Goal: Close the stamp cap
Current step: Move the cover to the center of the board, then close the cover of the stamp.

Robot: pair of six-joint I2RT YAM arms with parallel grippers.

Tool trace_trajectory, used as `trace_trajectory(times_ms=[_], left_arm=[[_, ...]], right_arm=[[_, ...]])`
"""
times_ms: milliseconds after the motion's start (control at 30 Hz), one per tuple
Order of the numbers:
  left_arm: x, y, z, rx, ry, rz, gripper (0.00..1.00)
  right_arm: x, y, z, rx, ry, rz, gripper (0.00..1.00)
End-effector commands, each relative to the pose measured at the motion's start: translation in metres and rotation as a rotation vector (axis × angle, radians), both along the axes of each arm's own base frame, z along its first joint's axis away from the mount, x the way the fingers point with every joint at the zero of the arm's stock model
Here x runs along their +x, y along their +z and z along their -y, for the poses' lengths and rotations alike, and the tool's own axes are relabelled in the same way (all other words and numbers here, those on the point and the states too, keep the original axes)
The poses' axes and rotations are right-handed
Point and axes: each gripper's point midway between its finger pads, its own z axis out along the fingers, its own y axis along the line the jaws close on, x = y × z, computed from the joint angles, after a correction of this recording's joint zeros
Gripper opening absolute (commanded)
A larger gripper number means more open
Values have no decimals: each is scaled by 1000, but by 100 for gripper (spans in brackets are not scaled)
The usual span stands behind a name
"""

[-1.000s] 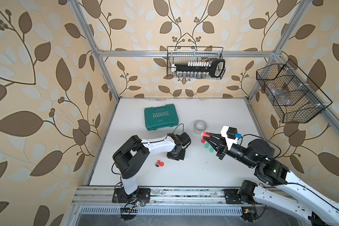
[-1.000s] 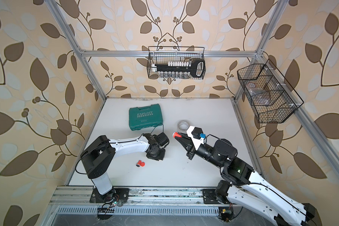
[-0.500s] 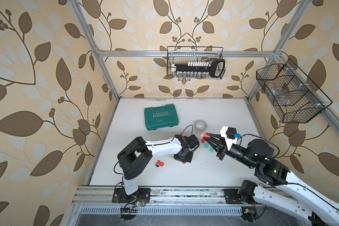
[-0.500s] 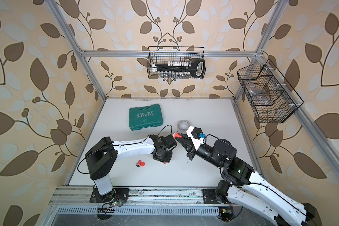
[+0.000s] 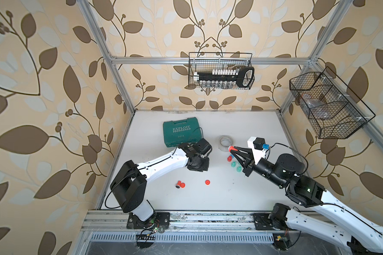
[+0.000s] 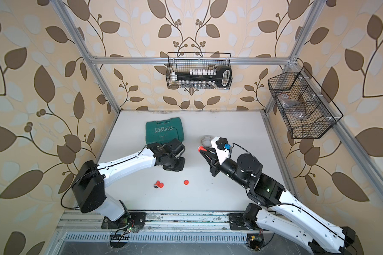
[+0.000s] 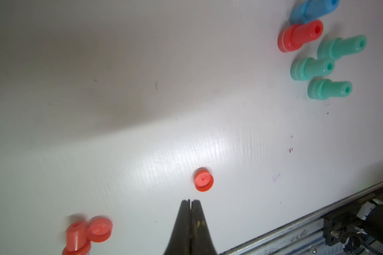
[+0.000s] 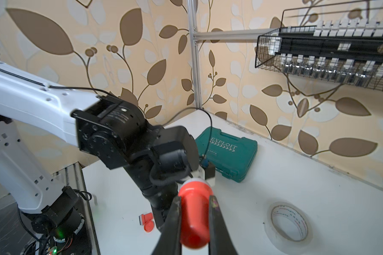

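My right gripper (image 8: 195, 198) is shut on a red stamp (image 8: 194, 216), held above the table with its wide, white-rimmed end toward the left arm; it shows in both top views (image 5: 231, 148) (image 6: 200, 149). A loose red cap (image 7: 203, 179) lies flat on the white table (image 5: 230, 194), just ahead of my left gripper (image 7: 190, 201), which is shut and empty. The cap also shows in both top views (image 5: 207, 182) (image 6: 186, 182). Seen from above, the left wrist (image 5: 198, 164) hides that gripper's fingers.
Another red stamp (image 5: 178, 184) lies on its side with a cap (image 7: 99, 228) beside it. Several green, red and blue stamps (image 5: 233, 164) stand under the right gripper. A green tool case (image 5: 182, 131) and a tape roll (image 5: 226, 141) sit behind; wire baskets (image 5: 221, 72) hang on the walls.
The left arm swung right, then drew back toward the left. A loose red cap now shows on the table where its gripper had been. The right arm has moved only slightly.
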Motion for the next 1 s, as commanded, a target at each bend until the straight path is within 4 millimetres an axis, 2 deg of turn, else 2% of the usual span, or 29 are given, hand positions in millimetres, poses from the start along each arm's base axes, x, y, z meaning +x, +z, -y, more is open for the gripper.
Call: trace_trajectory(times_ms=[0,33,233,367,467,567,967], left_arm=[[5,20,-25,-65,11,15,1],[9,28,-35,-82,27,33,1],[31,44,-91,-127,113,59,3],[46,47,-127,-148,174,82,3],[52,40,-148,-91,210,121,3],[53,37,-154,-76,230,119,4],[50,45,-151,-138,288,137,7]], right_arm=[[9,-7,7,2,-83,-93,0],[10,-12,5,-12,-82,-115,0],[17,-45,-8,-98,-89,-258,0],[22,-67,-13,-161,-120,-371,0],[23,-93,-17,-242,-147,-494,0],[20,-117,-27,-299,-142,-597,0],[1,-210,-74,-475,-94,-818,0]])
